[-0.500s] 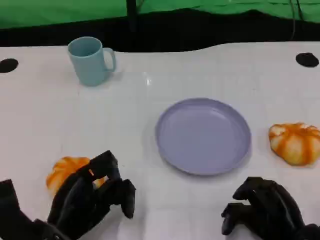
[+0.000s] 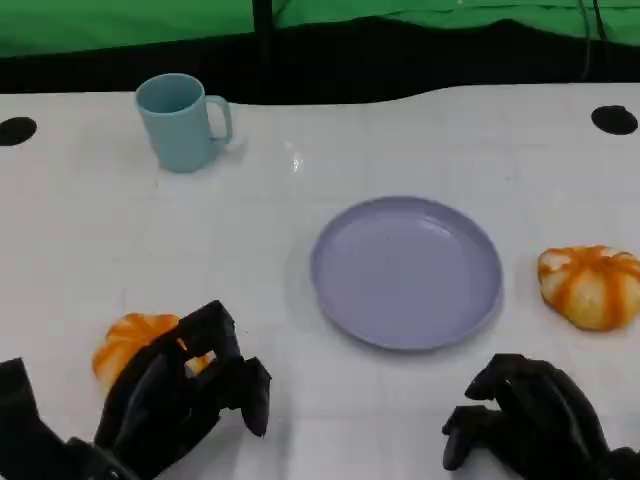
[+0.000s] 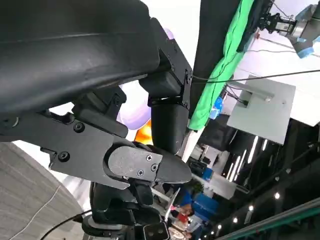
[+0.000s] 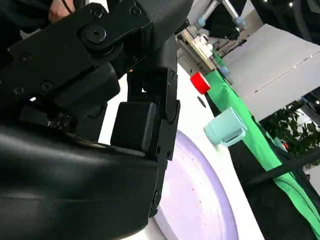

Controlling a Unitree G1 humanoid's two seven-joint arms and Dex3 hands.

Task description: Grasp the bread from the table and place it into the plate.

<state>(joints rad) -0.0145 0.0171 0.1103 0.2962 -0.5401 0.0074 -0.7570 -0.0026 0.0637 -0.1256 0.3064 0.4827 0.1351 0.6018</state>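
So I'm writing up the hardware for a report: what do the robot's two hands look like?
Both are matt black, many-fingered, made of blocky jointed segments. The small orange spot at the left hand is bread showing between its fingers. The left wrist view shows grey metal plates fixed with screws, and a thin cable. The right hand looks rounder and plain black.

Head view high over the table (image 2: 90, 230); both wrist views close, tilted, sharing the plate (image 2: 405, 272).

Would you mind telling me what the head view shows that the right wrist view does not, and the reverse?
Head view alone: two orange-and-white pumpkin-shaped breads, one by the left hand, partly behind it, one right of the plate. Right wrist view alone: a small red object on the table. Both: the round lavender plate, the light blue mug and the right hand.
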